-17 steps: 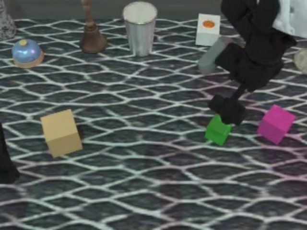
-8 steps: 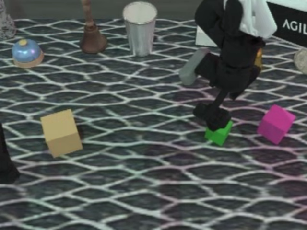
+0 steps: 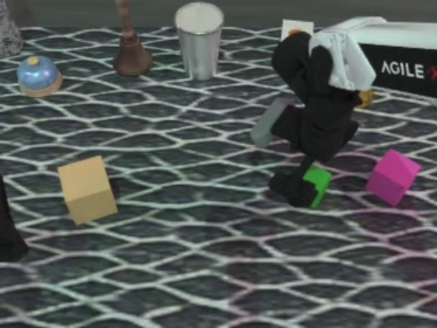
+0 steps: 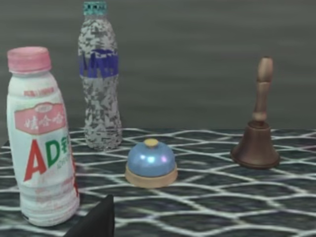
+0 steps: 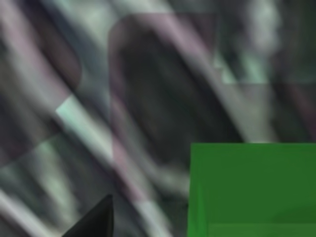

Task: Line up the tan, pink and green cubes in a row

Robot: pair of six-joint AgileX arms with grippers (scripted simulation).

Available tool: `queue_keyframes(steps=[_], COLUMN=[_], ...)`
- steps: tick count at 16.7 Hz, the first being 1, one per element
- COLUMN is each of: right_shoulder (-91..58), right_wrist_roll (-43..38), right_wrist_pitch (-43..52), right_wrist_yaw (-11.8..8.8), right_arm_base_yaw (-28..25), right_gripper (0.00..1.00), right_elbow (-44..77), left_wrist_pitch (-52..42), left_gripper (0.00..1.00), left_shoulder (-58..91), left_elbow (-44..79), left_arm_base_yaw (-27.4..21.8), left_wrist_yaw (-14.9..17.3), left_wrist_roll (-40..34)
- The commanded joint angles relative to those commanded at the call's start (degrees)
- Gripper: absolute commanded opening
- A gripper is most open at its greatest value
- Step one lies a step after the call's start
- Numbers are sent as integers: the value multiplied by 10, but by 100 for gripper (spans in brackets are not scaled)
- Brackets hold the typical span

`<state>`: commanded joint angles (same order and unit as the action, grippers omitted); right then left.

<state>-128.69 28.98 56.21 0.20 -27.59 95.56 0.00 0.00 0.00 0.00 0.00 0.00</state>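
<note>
A: What is changing compared with a moment ago?

B: The right gripper (image 3: 299, 188) is coming lower and a little to the left over the green cube (image 3: 318, 184). Now it is covering the cube's left part, where before it was only near its top. The arm is also leaning more over the desk (image 3: 205, 260), and it is hiding most of the white block (image 3: 295, 29).

A: Are the jaws pinching it?

B: I cannot tell; they are dark and one is hiding the other. In the right wrist view the cube is filling one corner, very close.

A: And the cubes?

B: All three are staying where they were. The green cube, small and bright, is sitting right of centre. The pink cube (image 3: 392, 176) is near it at its right, apart. The tan cube (image 3: 87, 189) is sitting far at the left. The left gripper (image 3: 8, 232) is resting at the left edge.
</note>
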Motion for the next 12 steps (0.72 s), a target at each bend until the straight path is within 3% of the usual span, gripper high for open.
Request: queue_keyframes(steps=[7,12], right_shoulder=[-21,-21], right_wrist_roll=[-1,-1], right_wrist_pitch=[-49,-49], right_wrist_yaw=[0,0], right_arm_base_yaw=[-1,-1], right_gripper=[100,62], right_elbow=[-35,-35], left_wrist_pitch=[0,0], left_gripper=[100,100], left_shoulder=[0,0], left_elbow=[0,0], left_arm_base_yaw=[0,0], left_wrist_yaw=[0,0], left_wrist_roll=[0,0])
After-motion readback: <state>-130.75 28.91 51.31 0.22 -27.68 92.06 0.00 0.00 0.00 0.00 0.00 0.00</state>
